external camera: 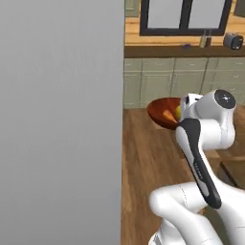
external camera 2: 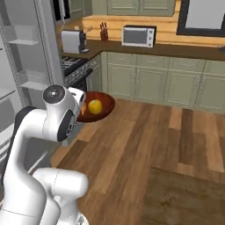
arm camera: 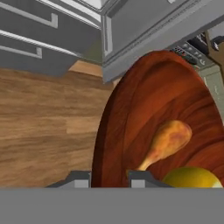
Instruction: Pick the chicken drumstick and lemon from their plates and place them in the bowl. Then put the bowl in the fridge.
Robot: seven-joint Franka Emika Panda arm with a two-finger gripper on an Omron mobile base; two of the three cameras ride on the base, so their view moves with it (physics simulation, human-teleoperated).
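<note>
The gripper (arm camera: 109,177) is pinching the bowl (arm camera: 162,113) rim, carrying the chicken drumstick (arm camera: 166,142) and lemon (arm camera: 190,178); keeping it level toward the fridge (external camera 2: 22,66) is wise.

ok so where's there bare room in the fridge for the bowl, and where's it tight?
The fridge stands open at the left of the right base view; its pale shelves look bare as far as they show, bordered by the door frame and the stove beside it. Crowded: the bowl in the claw already holds the lemon and chicken drumstick.
</note>
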